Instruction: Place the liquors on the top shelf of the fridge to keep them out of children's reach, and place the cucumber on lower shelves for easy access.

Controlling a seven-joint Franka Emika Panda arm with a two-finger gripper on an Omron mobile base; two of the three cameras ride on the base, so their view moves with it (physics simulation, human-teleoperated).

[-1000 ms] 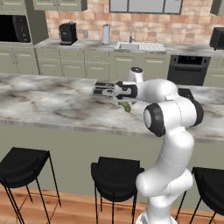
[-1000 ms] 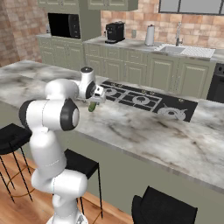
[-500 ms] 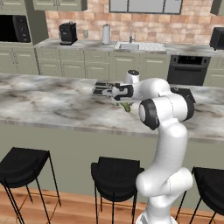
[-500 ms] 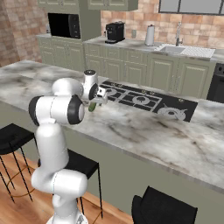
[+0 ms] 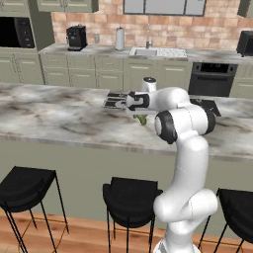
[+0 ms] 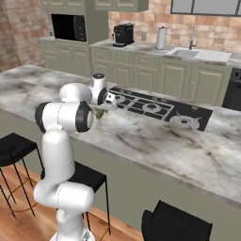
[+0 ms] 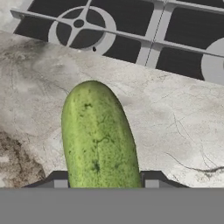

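- The cucumber (image 7: 99, 138) is held just above the marbled surface (image 7: 175, 118), just in front of the black cooktop (image 7: 131, 26); in the left base view it (image 5: 142, 119) shows as a green stub under the hand, and in the right base view it (image 6: 100, 113) peeks out beside the arm.
- The fingers (image 7: 103, 180) sit low on either side of the cucumber's near end, one dark tip (image 7: 59, 179) at each flank; they are closed round it, the pads pressing its skin.
- Handling, as a judgement: light, so lifting should ask little force; firm but not hard, so a heavy squeeze could bruise or snap it; the skin looks smooth and waxy, likely slippery; its round section may roll between flat pads.
- Where to hold: across the thick straight part, pads on opposite flanks, as they stand now; a grip nearer the middle would balance better than one close to the tapering end, since a hold far off centre may let the long free end droop or swing.
- The slight curve means it may twist in the grip when raised further; a slow lift seems wise.
- The bottles and the fridge are out of sight here; the cucumber looks to be the item in hand.
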